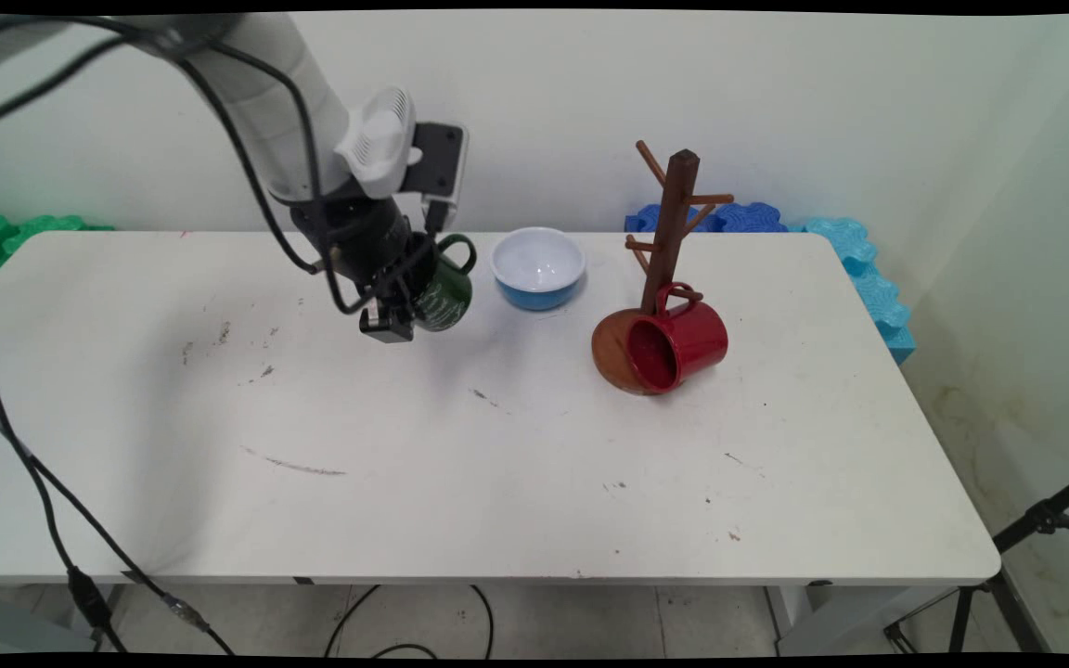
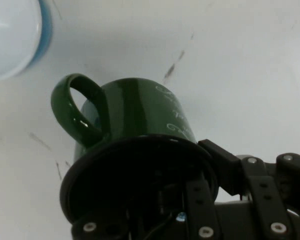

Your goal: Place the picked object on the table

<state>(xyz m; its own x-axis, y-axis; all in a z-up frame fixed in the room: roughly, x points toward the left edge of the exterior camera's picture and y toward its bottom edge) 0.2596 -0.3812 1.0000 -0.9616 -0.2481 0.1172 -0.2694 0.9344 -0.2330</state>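
A dark green mug with pale lettering hangs tilted just above the table, held by my gripper, which is shut on its rim. In the hand view the green mug fills the middle, its handle up and to the left; one finger reaches inside the mouth and the other linkage lies outside the wall. A blue bowl with a white inside stands just right of the mug and shows as the blue bowl in the hand view's top left corner.
A brown wooden mug tree stands on a round base right of the bowl, with a red mug hanging on a low peg, mouth toward the camera. Blue and green foam mats lie behind the table. Black cables hang at the left.
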